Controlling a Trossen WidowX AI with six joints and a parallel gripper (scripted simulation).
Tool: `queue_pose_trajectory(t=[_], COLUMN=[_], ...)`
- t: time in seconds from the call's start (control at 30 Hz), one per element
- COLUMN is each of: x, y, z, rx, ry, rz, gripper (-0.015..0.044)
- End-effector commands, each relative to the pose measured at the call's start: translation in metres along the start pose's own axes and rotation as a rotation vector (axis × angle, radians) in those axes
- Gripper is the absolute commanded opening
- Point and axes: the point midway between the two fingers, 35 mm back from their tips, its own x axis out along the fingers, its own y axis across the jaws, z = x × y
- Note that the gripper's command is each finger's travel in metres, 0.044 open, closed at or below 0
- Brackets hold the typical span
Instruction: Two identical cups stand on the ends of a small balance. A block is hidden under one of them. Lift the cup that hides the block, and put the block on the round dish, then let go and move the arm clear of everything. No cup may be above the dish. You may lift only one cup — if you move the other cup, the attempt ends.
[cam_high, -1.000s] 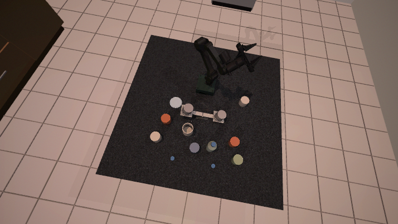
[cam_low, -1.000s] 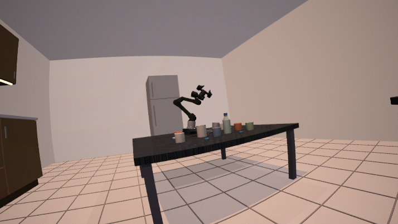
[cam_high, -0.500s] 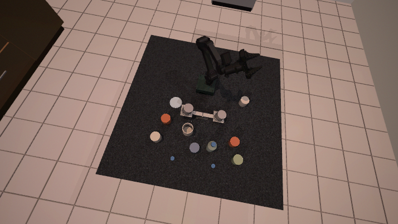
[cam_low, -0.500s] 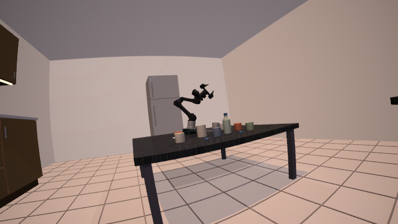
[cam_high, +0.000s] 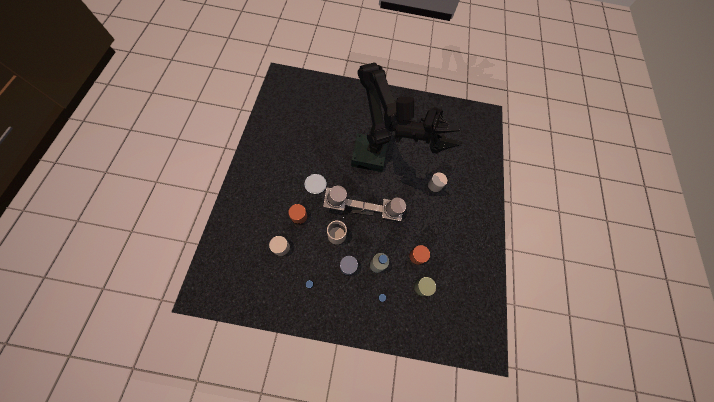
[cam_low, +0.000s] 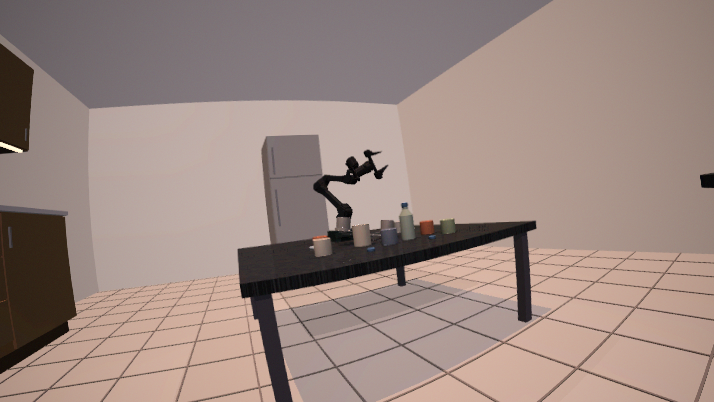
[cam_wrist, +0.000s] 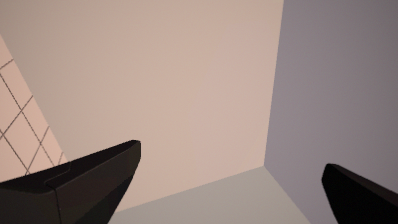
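Two identical grey-pink cups stand upright on the balance (cam_high: 372, 206), the left cup (cam_high: 338, 194) on one end and the right cup (cam_high: 398, 206) on the other. I cannot tell whether the beam tilts. No block shows. The round white dish (cam_high: 315, 184) lies just beyond the left end of the balance, with nothing on it. My gripper (cam_high: 458, 138) (cam_low: 384, 159) (cam_wrist: 229, 160) is wide open and empty. It is raised high above the table, to the right of the arm base and away from both cups. The wrist view shows only walls and ceiling between the fingers.
An orange cylinder (cam_high: 297, 213) and a peach one (cam_high: 279, 245) stand left. A hollow beige cup (cam_high: 336, 241), a purple cylinder (cam_high: 349, 265) and a bottle (cam_high: 380, 262) (cam_low: 407, 225) stand in front of the balance. A white cylinder (cam_high: 438, 182) stands right, under the gripper side.
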Motion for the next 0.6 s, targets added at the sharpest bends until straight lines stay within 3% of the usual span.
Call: queue_pose_trajectory(t=[0.0,0.57], x=[-0.005,-0.056], y=[-0.003,0.007], z=[-0.019,-0.093], rx=[0.067,0.380], ry=[0.100,0.559], rz=[0.016,0.051], gripper=[0.0440,0.0440])
